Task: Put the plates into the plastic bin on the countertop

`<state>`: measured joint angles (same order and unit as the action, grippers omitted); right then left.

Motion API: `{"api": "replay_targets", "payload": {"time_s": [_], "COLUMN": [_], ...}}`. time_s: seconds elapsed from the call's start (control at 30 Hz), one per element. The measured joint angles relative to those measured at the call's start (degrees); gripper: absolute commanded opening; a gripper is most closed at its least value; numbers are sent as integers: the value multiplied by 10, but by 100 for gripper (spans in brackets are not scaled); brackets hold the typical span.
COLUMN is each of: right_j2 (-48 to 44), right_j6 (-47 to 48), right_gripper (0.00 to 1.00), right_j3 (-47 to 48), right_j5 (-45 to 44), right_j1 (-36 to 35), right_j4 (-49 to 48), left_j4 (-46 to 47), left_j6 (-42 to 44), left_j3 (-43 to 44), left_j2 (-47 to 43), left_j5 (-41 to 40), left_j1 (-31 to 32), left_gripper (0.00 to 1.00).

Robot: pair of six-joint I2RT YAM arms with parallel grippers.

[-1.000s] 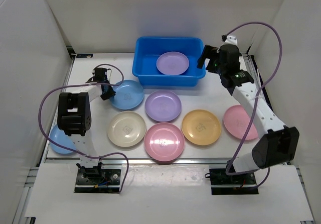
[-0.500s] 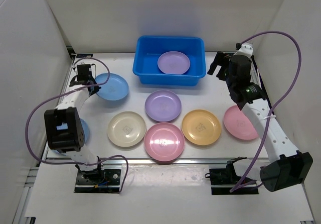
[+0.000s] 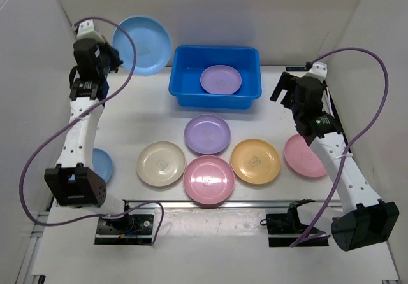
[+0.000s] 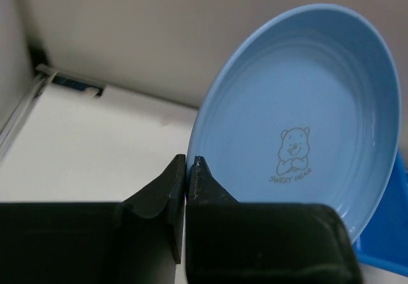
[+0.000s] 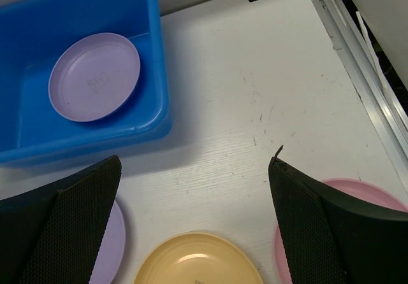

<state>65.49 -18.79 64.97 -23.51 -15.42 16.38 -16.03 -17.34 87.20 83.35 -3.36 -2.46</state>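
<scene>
Lighting bright, even, diffuse. Soft shadow along the plastic bin (image 5: 156,74) wall, ahead-left of the right gripper (image 5: 196,163). Its fingers (image 5: 70,233) render dark. Focus sharp except in the left wrist view's background.

Top view looks down from behind; 2 wrist views close (right shares bin (image 3: 213,99)).

**Blue bin** (image 3: 213,99): rectangular tub with rounded corners and a rim, standing at the middle of the far edge of the table (image 3: 140,109). One purple plate (image 3: 220,79) lies flat near the middle of its floor.

**Raised light blue plate** (image 3: 141,35): held clear of the table above the far left corner and tilted almost on edge. A bear print shows in its bowl, and its rim is pinched by the left tool (image 4: 190,164).

**Plates lying flat and apart:**
- Second purple plate (image 3: 207,134), near the table's centre.
- Beige plate (image 3: 160,163), pink plate (image 3: 208,179) and orange-yellow plate (image 3: 255,161), along the near edge.
- Second pink plate (image 3: 303,155), near the right edge.
- Second light blue plate (image 3: 102,164), at the left edge, partly hidden.
</scene>
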Motion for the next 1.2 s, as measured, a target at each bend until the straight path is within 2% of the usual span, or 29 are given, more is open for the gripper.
{"api": "replay_targets", "payload": {"time_s": [0.17,0.37,0.47,0.63,0.9,1.0,1.2], "right_j2": [0,1,1,6,30,35,46], "right_j6": [0,-3,-6,-12,-26,-29,-38], "right_gripper": [99,99,99,99,99,99,99], "right_j3": [-3,-12,-13,-23,-24,-24,-24], "right_j5": [-7,-13,-16,-14,11,16,22], "right_j1": [17,51,69,94,120,123,123], "right_j4": [1,6,7,11,38,42,49], "left_j4": [27,-18,-43,-67,-16,6,19], "left_j6": [6,19,21,0,-54,-67,-72], "left_j3": [153,399,474,473,474,476,476], "left_j2": [124,364,461,542,611,633,669], "left_j5": [46,51,51,75,87,93,87], "left_j1": [64,144,174,195,195,195,203], "left_gripper": [10,10,10,10,10,18,21]}}
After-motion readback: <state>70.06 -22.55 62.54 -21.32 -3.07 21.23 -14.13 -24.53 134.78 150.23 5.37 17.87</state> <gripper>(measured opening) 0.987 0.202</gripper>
